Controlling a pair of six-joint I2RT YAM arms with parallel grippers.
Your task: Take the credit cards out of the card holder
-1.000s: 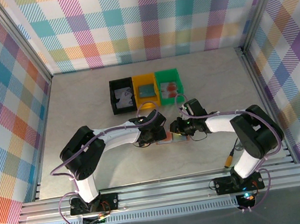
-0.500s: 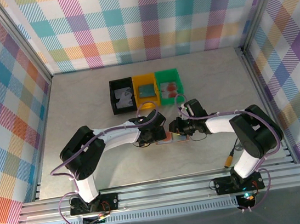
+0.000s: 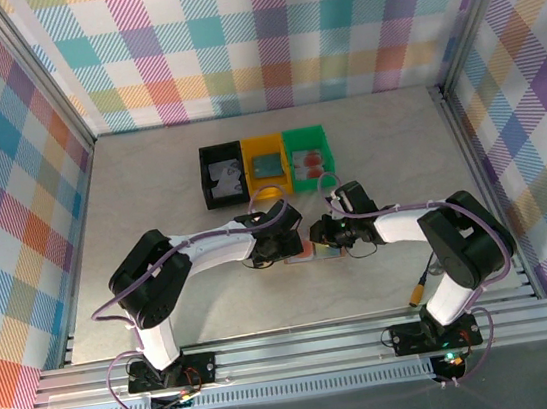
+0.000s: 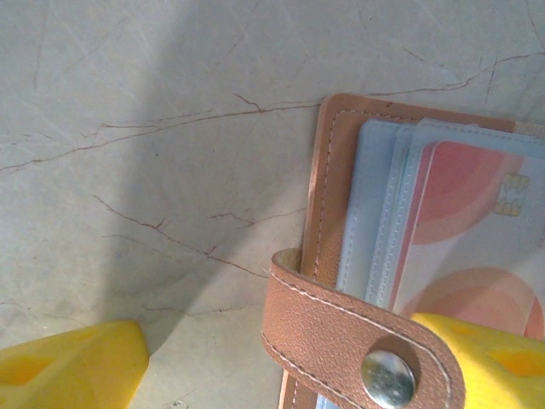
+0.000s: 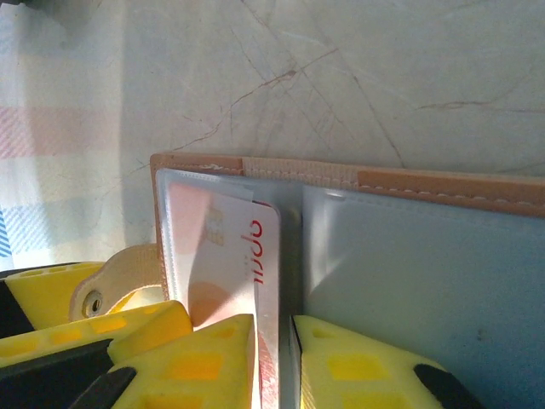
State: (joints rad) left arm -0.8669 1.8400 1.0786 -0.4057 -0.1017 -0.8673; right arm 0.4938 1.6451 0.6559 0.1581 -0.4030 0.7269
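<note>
Card holder (image 3: 316, 250) lies open on table (image 3: 153, 210) between both arms. Right gripper (image 5: 274, 358) is slightly open at the edge of the red-spotted credit card (image 5: 230, 247), not yet out of its pocket. Left gripper (image 4: 281, 362) is spread wide, one finger (image 4: 494, 354) pinning the holder (strap (image 4: 341, 341) side). Risk: that pin slips and the holder drags along.

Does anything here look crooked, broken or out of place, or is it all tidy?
Only small things. The card holder's snap strap flops across its open pockets, partly covering the credit card with red-orange spots. The dark lines on the table look like surface veining, not cracks.
</note>
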